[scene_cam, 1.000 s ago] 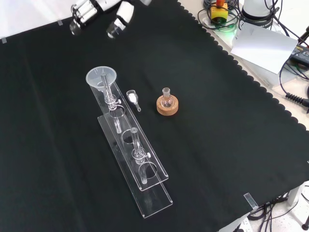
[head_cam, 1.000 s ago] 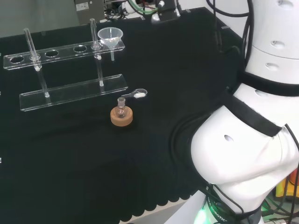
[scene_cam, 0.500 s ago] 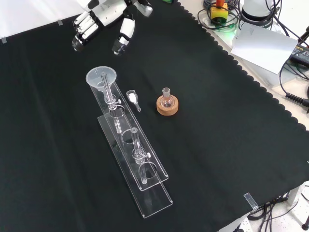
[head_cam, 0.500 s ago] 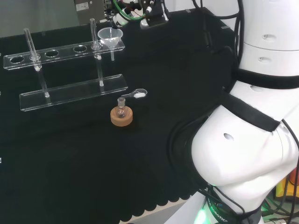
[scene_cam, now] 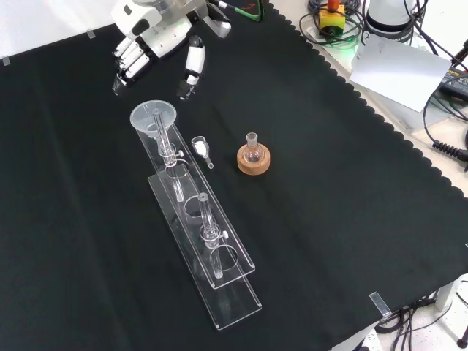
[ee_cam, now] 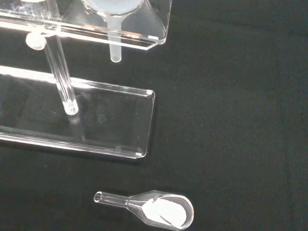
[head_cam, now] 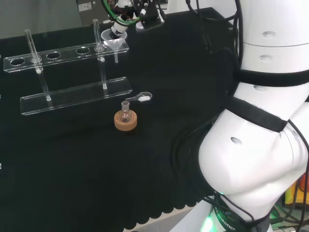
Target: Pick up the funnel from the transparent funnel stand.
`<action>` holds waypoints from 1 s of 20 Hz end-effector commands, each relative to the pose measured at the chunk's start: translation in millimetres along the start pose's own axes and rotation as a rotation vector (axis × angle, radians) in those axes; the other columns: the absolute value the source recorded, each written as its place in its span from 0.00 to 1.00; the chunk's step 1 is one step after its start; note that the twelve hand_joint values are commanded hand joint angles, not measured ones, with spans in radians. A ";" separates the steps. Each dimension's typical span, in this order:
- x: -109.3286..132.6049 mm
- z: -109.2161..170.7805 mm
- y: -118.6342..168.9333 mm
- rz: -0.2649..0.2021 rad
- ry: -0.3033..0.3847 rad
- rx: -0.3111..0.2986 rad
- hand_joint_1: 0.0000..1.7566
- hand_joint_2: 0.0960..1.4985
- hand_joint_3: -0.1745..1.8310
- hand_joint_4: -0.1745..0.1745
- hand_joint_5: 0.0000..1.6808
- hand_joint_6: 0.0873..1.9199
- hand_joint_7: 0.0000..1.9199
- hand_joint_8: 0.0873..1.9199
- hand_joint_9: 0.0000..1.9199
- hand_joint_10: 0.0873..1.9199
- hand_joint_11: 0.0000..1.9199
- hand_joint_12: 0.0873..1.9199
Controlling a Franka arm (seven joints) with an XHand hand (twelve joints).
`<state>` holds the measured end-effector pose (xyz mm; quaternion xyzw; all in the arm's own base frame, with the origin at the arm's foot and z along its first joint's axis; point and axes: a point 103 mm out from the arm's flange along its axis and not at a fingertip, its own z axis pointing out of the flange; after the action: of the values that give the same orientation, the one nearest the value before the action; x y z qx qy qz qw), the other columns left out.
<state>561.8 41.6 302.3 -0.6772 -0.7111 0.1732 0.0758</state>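
The clear funnel (head_cam: 114,38) sits in the end hole of the transparent funnel stand (head_cam: 72,92), at the stand's right end in the head view. In the front view the funnel (scene_cam: 153,117) is at the far end of the stand (scene_cam: 212,256). The hand (scene_cam: 157,40) hovers just beyond it, open, its fingers (scene_cam: 128,66) and thumb spread and pointing down at either side of the funnel's rim, apart from it. In the head view the hand (head_cam: 120,21) is right above the funnel. The wrist view has the funnel's stem (ee_cam: 115,48) poking below the stand's upper plate (ee_cam: 144,29).
A small flask on a cork ring (scene_cam: 253,156) stands beside the stand. A little glass scoop with white powder (scene_cam: 199,148) lies between them, also close in the wrist view as the scoop (ee_cam: 159,209). The arm's white links (head_cam: 260,145) take up the head view's right.
The hand has come in from the front view's top edge, lower and closer to the funnel. In the head view it has moved left to above the funnel.
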 end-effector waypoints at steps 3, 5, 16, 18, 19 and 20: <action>15.5 -4.7 2.6 -0.010 -0.012 0.103 0.26 0.52 0.22 0.40 0.09 0.00 0.01 0.36 0.12 0.42 0.21 0.76; 17.1 -6.6 2.8 -0.012 -0.020 0.115 0.26 0.51 0.22 0.40 0.07 0.00 0.00 0.31 0.10 0.42 0.23 0.75; 20.4 -6.9 7.0 -0.013 -0.075 0.111 0.30 0.49 0.22 0.38 0.07 0.00 0.00 0.16 0.02 0.46 0.22 0.76; 20.8 -7.3 8.5 -0.011 -0.085 0.110 0.31 0.49 0.22 0.38 0.07 0.00 0.00 0.16 0.02 0.46 0.22 0.76; 20.8 -7.4 9.5 -0.009 -0.088 0.110 0.31 0.49 0.22 0.37 0.07 0.00 0.00 0.16 0.02 0.46 0.22 0.76; 20.9 -7.4 10.4 -0.008 -0.091 0.112 0.31 0.49 0.22 0.37 0.07 0.00 0.00 0.16 0.02 0.46 0.22 0.76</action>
<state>570.6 63.1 304.2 -0.6606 -0.7073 0.2365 0.0864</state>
